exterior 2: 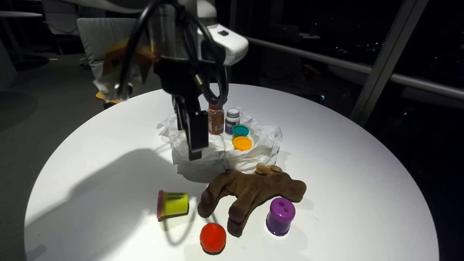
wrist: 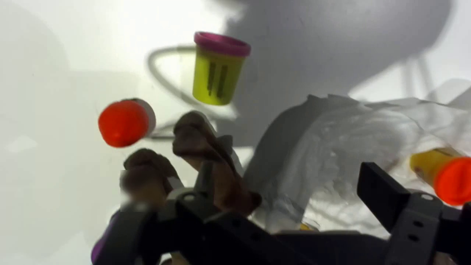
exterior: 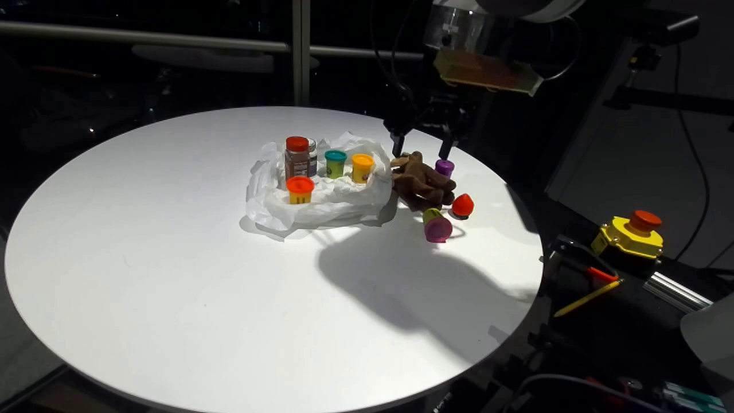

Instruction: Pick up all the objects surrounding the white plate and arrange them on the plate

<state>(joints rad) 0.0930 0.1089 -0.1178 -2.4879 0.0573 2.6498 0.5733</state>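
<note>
A black pincer (exterior: 421, 152) hangs with its jaws parted wide, gripping nothing, above a round white desk (exterior: 172, 287), near the brown plush toy (exterior 2: 250, 185) and the crinkle-rimmed white plate (exterior: 338, 212). Within the plate's rim stand a red-capped jar (exterior: 296, 159), a white-capped bottle (exterior 2: 232, 121), a teal-lidded tub (exterior: 335, 165), a yellow-lidded tub (exterior: 362, 169) and an orange-lidded tub (exterior: 300, 189); outside it, left to be gathered, are the plush toy, a purple piece (exterior 2: 280, 216) upright just beside it, a red piece (exterior 2: 213, 237) near its limbs and a pink-lidded tub (wrist: 219, 69) on its side. Which of the four is next cannot be told. For the pink-lidded tub, the surest hold is likely across its barrel, jaws turned to straddle it and brought low. The rounded red piece may slip away unless pinched centrally; the purple piece should suit a straight descent, clear of the toy. The toy itself will probably give, so a deep grip through its body looks safer than one limb, and its bulk argues for going last. Each load calls for a lift well over the flimsy-looking rim and a slow release, away from the tall jar and bottle, lest they topple.
</note>
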